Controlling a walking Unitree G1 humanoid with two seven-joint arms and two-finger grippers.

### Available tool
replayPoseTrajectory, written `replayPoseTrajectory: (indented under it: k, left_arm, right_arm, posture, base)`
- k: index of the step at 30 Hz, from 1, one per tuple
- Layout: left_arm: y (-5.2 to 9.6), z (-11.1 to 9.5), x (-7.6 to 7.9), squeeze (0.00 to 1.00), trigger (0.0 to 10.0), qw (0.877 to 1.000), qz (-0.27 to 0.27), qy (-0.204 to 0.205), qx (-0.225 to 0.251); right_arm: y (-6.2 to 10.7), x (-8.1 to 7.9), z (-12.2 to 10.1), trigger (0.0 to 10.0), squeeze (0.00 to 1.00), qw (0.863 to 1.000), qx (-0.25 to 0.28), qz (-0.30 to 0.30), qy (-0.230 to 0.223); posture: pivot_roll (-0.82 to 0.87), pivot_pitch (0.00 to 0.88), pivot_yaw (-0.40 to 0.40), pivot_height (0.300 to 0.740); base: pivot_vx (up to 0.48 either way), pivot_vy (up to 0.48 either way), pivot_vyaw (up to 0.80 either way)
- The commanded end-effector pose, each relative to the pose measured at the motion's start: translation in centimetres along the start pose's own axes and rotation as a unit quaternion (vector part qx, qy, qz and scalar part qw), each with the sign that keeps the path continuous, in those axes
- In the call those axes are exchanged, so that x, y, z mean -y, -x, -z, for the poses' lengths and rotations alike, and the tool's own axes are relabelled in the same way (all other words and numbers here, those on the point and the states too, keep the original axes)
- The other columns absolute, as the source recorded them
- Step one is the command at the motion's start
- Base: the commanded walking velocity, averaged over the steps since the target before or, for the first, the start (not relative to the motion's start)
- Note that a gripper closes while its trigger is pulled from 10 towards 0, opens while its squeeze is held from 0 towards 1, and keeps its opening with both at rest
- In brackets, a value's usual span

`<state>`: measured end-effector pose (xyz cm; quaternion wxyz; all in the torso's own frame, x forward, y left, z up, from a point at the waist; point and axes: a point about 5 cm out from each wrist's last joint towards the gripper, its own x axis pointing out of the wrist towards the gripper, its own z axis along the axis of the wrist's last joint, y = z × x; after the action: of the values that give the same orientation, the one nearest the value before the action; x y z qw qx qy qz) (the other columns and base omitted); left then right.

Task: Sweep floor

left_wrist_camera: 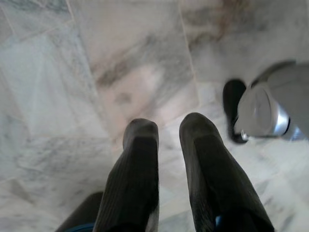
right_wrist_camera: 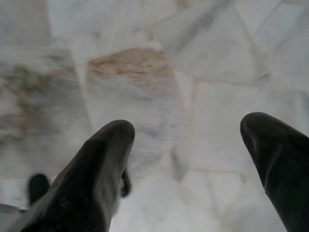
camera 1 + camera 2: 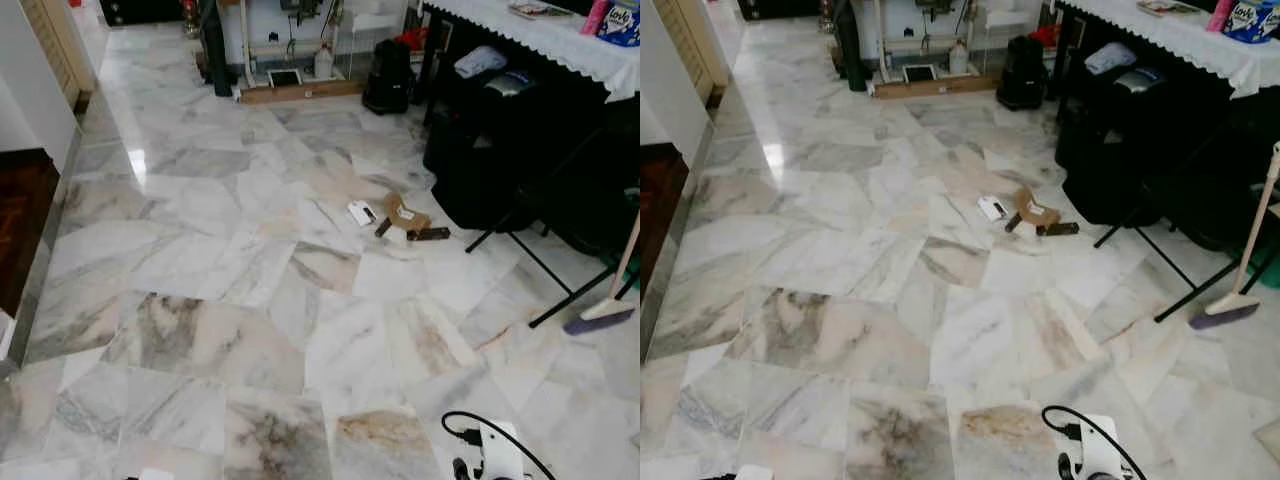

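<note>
A broom [image 3: 598, 313] with a pale handle and purple bristles leans by the black furniture at the right, its head on the marble floor [image 3: 230, 260]. Litter lies mid-floor: a white card [image 3: 361, 212], a brown cardboard scrap [image 3: 405, 214] and a dark strip [image 3: 428, 234]. Both arms hang low over the tiles near me, far from the broom. In the left wrist view my left gripper [image 1: 168, 130] points down at bare tiles, its fingers close together and holding nothing. My right gripper [image 2: 193, 130] is open wide over bare tiles.
A table with a white lace cloth [image 3: 560, 40] stands at the right, with black bags [image 3: 500, 150] and thin black stand legs [image 3: 560, 285] beneath it. A black case [image 3: 388, 75] and shelving stand at the back. A dark wooden step [image 3: 20, 220] borders the left.
</note>
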<state>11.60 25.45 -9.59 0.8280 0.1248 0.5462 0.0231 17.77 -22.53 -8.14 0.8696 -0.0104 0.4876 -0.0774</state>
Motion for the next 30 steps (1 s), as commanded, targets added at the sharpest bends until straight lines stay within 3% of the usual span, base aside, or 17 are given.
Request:
replayPoseTrajectory:
  k: [1, 8, 17, 30]
  left_arm:
    - [-0.4, -7.9, 2.3, 0.00, 10.0, 0.971, 0.026, 0.193, 0.135]
    - [-0.4, -7.8, 2.2, 0.00, 10.0, 0.973, 0.026, 0.186, 0.135]
    - [-0.4, -7.7, 2.0, 0.00, 10.0, 0.973, 0.024, 0.186, 0.136]
    - [-0.3, -8.6, 1.3, 0.00, 10.0, 0.971, 0.018, 0.188, 0.148]
  right_arm:
    - [0.0, -4.7, -2.0, 10.0, 0.00, 0.993, 0.058, -0.103, -0.022]
    - [0.0, -4.0, -1.7, 10.0, 0.00, 0.993, 0.056, -0.100, -0.023]
    - [0.1, -6.0, -1.3, 10.0, 0.00, 0.993, 0.050, -0.109, -0.018]
    - [0.1, -5.9, -1.5, 10.0, 0.00, 0.993, 0.050, -0.107, -0.020]
  posture:
    - [0.04, 0.053, -0.021, 0.740]
    - [0.04, 0.045, -0.016, 0.740]
    - [0.04, 0.017, -0.009, 0.740]
    - [0.04, 0.016, -0.004, 0.740]
  base:
    - [0.000, 0.000, -0.69]
    - [0.000, 0.000, -0.69]
    - [0.000, 0.000, -0.69]
    - [0.000, 0.000, -0.69]
